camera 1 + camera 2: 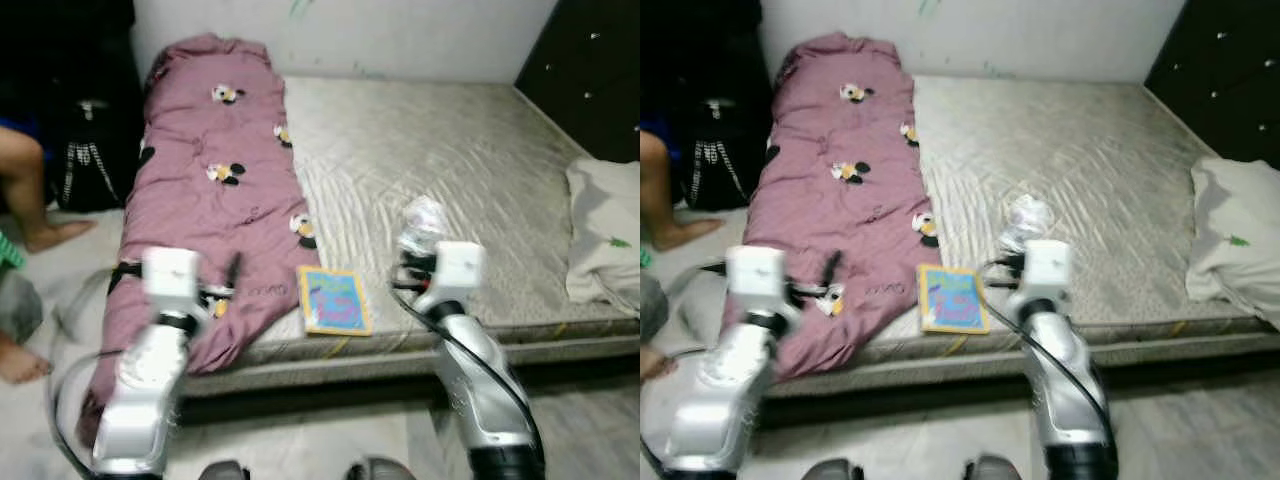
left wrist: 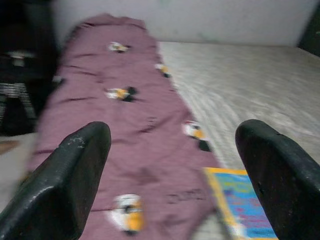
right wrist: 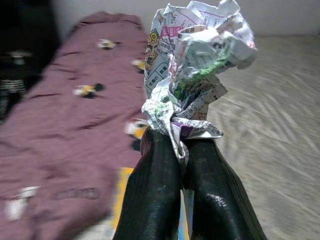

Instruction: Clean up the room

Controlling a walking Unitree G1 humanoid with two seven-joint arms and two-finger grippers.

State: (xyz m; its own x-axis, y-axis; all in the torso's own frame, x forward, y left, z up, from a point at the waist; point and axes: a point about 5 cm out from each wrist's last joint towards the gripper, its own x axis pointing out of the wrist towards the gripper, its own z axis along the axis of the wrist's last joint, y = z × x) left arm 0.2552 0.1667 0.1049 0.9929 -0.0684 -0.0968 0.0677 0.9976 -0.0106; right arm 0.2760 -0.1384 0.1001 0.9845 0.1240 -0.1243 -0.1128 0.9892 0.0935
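1 blanket (image 1: 215, 190), 1 book (image 1: 333, 300), 1 paper wad (image 3: 192, 60), 1 pillow (image 1: 605, 240)

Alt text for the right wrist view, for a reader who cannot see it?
The right gripper pinches a crumpled printed paper wad between its shut black fingers. Behind it lie a purple blanket and a bare grey mattress.

Head stereo pair: high, facing forward and down over the grey bare mattress (image 1: 440, 170). Both wrist views: low, close above the bed's near edge, looking along it. All four share the mauve cartoon-print quilt (image 1: 215, 190) and blue-yellow picture book (image 1: 334, 300).
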